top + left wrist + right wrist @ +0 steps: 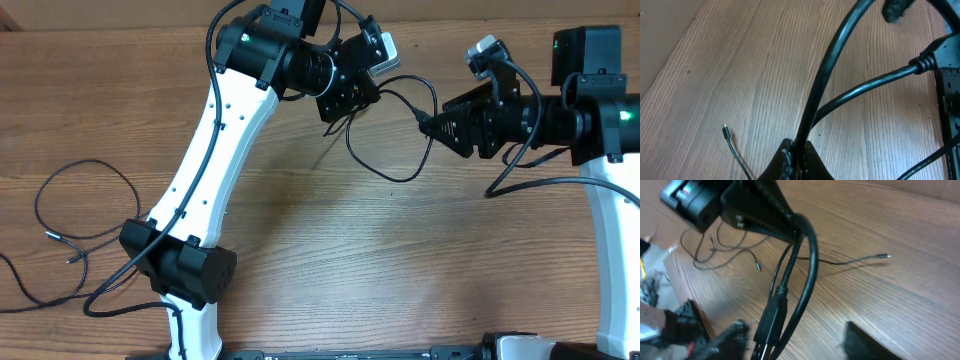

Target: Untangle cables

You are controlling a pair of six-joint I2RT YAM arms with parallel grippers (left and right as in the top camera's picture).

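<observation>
A black cable loops in the air between my two grippers. My left gripper is shut on it; in the left wrist view the jaws pinch the cord, which rises away from them. Its thick plug hangs between the spread fingers of my right gripper, which is open. In the overhead view the right gripper sits at the plug end. A thinner cable with a small plug runs under them; its tip also shows in the left wrist view.
A second thin black cable lies coiled at the table's left side, with a small plug. The left arm's white link crosses the table's middle left. The right arm's black body is at the right edge.
</observation>
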